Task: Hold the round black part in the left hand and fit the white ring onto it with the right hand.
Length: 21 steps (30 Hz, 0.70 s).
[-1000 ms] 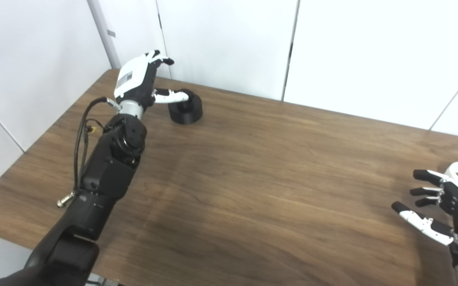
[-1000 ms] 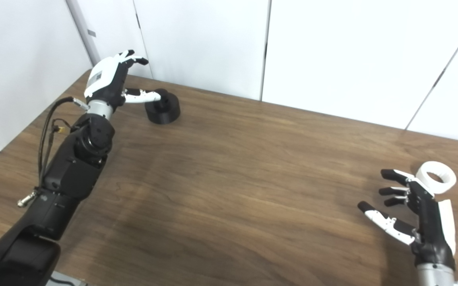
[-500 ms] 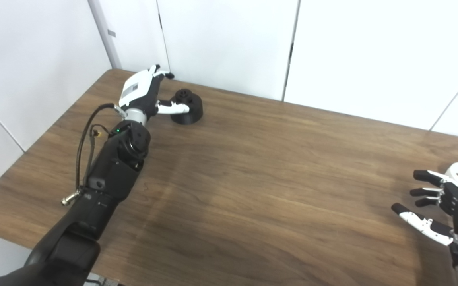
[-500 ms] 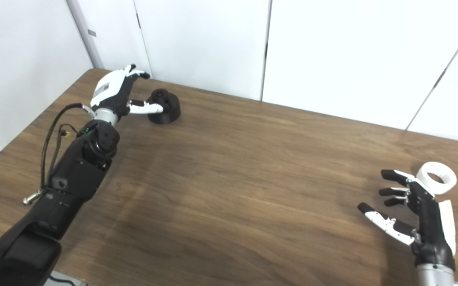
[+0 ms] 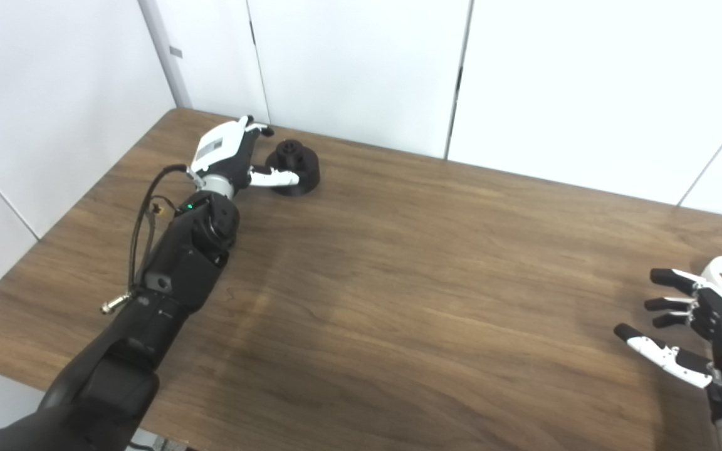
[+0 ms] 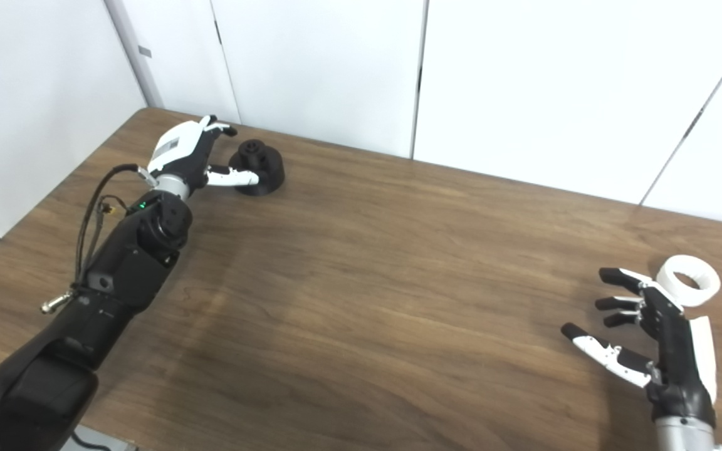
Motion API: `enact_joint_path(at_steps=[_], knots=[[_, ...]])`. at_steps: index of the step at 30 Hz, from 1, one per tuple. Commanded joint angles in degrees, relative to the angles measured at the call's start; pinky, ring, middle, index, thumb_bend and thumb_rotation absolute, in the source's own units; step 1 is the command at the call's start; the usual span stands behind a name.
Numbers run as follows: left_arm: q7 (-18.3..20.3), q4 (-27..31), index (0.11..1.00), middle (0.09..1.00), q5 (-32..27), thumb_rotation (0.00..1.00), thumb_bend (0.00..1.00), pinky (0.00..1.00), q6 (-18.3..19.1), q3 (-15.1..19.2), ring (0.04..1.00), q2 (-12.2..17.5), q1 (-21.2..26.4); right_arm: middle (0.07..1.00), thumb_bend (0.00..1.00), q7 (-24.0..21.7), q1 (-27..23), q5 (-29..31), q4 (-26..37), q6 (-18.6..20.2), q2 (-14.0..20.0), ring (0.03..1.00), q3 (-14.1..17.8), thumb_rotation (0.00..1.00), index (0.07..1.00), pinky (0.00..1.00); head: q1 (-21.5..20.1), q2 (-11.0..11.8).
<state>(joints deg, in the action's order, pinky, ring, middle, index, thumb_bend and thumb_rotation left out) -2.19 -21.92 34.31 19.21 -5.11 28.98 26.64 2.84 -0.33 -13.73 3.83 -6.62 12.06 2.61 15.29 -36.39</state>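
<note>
The round black part (image 5: 296,166) stands on the wooden table (image 5: 398,263) at the far left, with a small knob on top. My left hand (image 5: 230,150) is open just left of it, low over the table; its thumb lies in front of the part and its fingers reach behind. I cannot tell if it touches. The white ring (image 6: 688,280) lies flat at the right edge. My right hand (image 6: 649,332) is open and empty, just in front and left of the ring, fingers spread.
White wall panels (image 5: 361,62) stand right behind the table's far edge. The table's left edge runs near my left arm (image 5: 173,263). A cable (image 5: 141,232) loops beside that arm.
My left hand has come down from above the table to beside the black part, its thumb now in front of it. The right hand has hardly moved.
</note>
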Motion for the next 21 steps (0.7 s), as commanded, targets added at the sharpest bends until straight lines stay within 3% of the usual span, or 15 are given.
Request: enact_joint_path(at_steps=[1,12,21], knots=[[-2.03,-0.74,0.836,1.000,0.96,0.48,1.00,1.00,-0.47,0.26,1.000,1.82,3.93,0.737,0.65,0.12,-1.24,0.71,2.36,-1.02,0.24,0.590,0.53,0.00,0.695,0.47,-0.13,-0.16],[-4.80,-4.04,0.835,1.000,1.16,0.50,1.00,1.00,-0.25,-0.63,1.000,1.75,4.51,0.740,0.66,-0.33,-0.88,1.47,2.52,-1.10,0.38,0.594,0.70,0.00,0.696,0.48,-0.32,-0.40],[-4.56,-5.12,0.829,1.000,1.46,0.50,1.00,0.98,0.38,-1.75,1.000,1.73,4.99,0.738,0.66,-0.05,-0.38,0.09,3.44,-0.52,0.27,0.594,0.59,0.01,0.699,0.47,-0.82,-0.74]])
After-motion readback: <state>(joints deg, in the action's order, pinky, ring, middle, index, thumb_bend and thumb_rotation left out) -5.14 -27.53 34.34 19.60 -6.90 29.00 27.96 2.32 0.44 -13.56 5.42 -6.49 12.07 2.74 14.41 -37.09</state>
